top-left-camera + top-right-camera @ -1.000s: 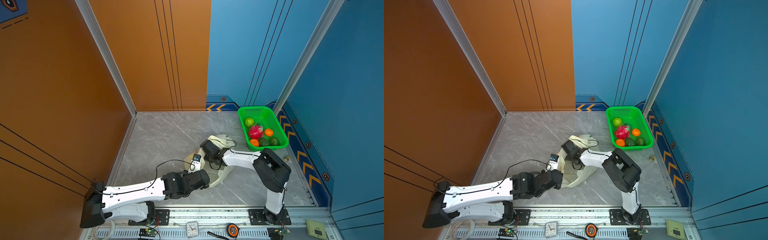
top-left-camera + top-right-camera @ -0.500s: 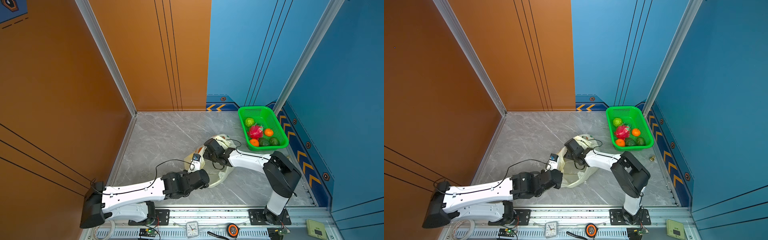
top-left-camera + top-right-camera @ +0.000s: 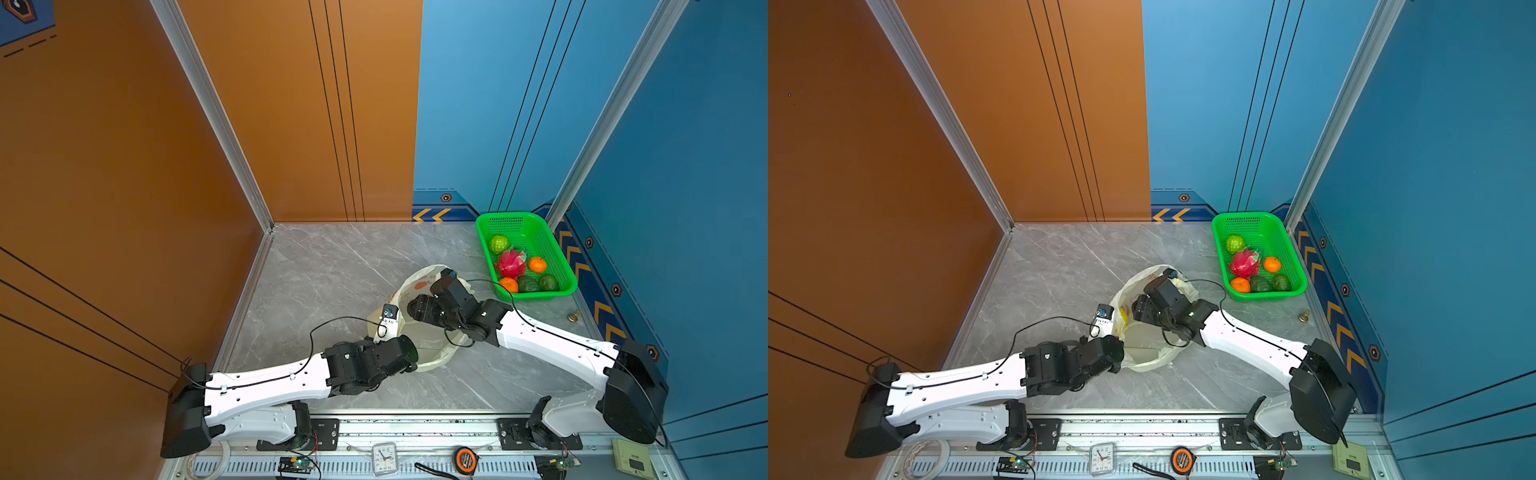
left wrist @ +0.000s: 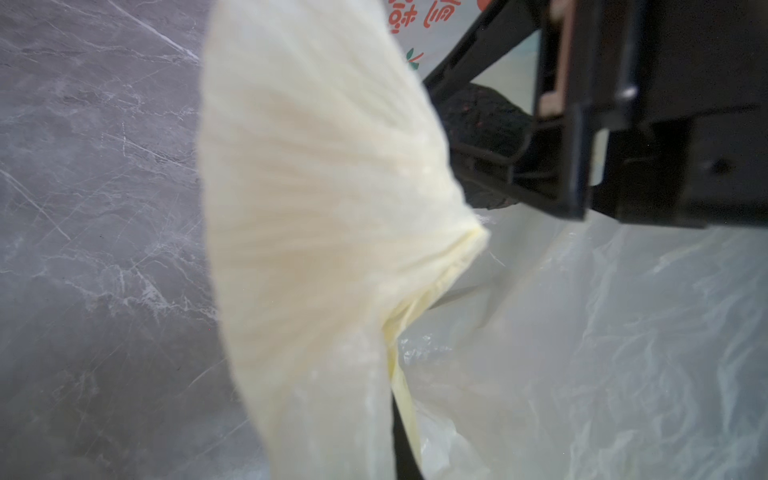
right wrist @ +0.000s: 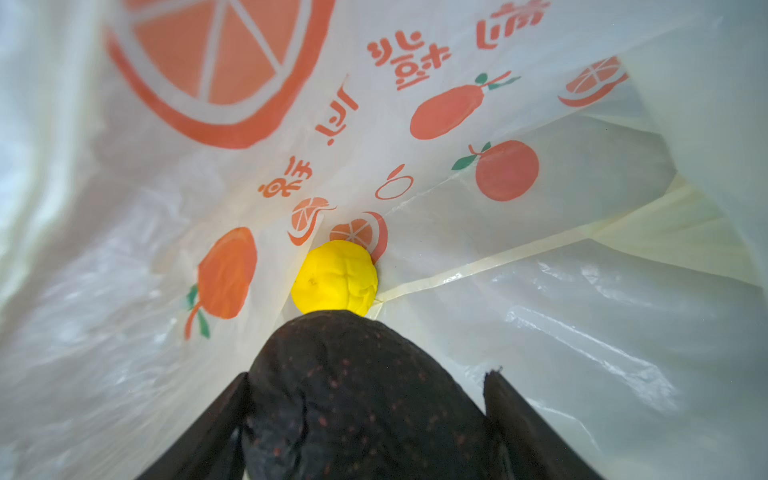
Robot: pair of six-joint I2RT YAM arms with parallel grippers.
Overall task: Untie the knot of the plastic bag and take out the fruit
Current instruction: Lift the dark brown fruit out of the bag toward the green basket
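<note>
The cream-yellow plastic bag [image 3: 432, 353] [image 3: 1144, 280] lies on the grey floor with its mouth open. My right gripper [image 3: 415, 309] [image 5: 368, 399] reaches inside it, its dark fingers [image 5: 216, 424] closed on a dark avocado [image 5: 365, 395] [image 4: 482, 120]. A yellow fruit [image 5: 334, 276] [image 3: 1124, 313] rests deeper in the bag, just beyond the avocado. My left gripper [image 3: 394, 309] [image 4: 399, 449] is shut on the bag's bunched yellow edge [image 4: 415, 303] and holds it up. The knot is out of view.
A green basket [image 3: 519, 220] at the back right holds a dragon fruit [image 3: 509, 264], oranges, a green fruit and dark avocados. A small brass object [image 3: 573, 316] lies by the right wall. A clock [image 3: 384, 455] and a tape measure [image 3: 464, 459] sit on the front rail.
The right arm's elbow has swung out to the right and dropped lower, while its gripper has stayed inside the bag. The left arm has not moved.
</note>
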